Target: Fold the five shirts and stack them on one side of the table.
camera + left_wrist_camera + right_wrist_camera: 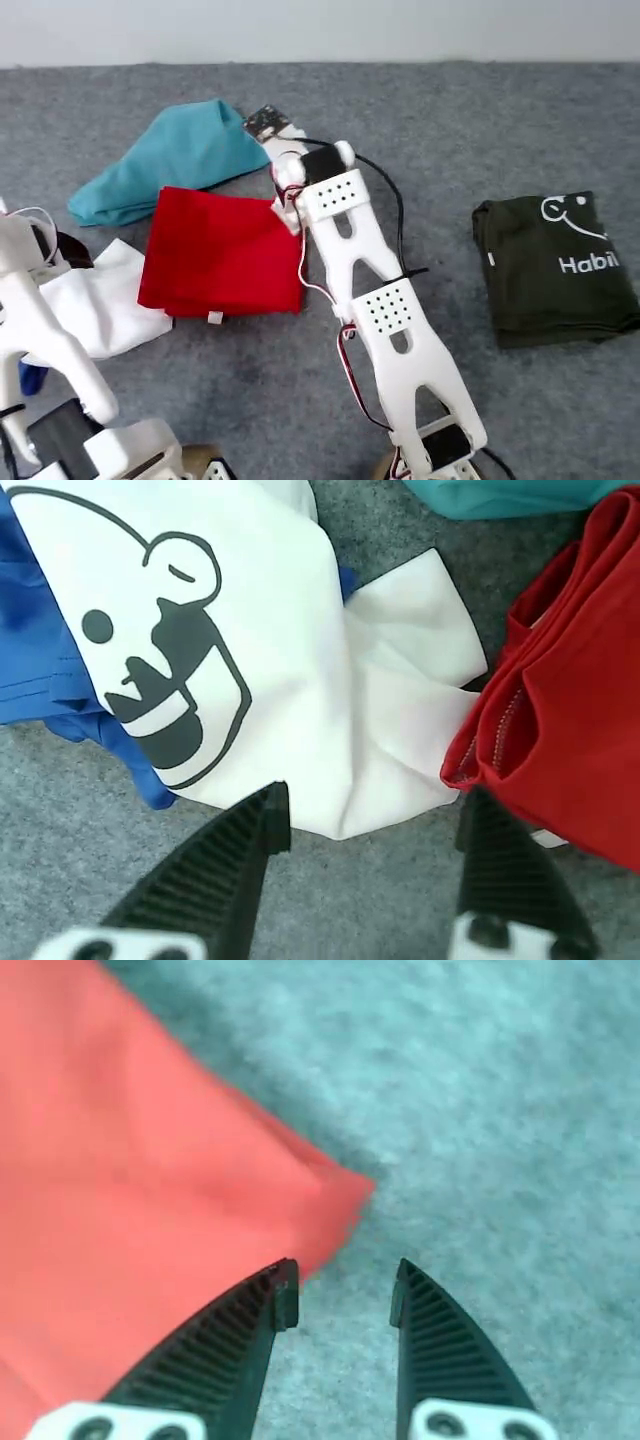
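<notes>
The red shirt (220,255) lies folded at the centre left of the grey table. My right gripper (343,1295) is open just above its far right corner (340,1195), one finger over the red edge and the other over bare carpet. The right arm (345,215) stretches out to that corner. My left gripper (372,815) is open above the near edge of the crumpled white shirt (300,680), which has a black drawing on it. A blue shirt (40,680) lies under the white one. The teal shirt (170,160) lies loose at the back left. A dark green shirt (555,265) rests folded on the right.
The white shirt (100,300) touches the red one's left side. The left arm (30,310) rises along the left edge. A cable (390,200) loops off the right arm. Bare carpet (440,150) separates the red and green shirts.
</notes>
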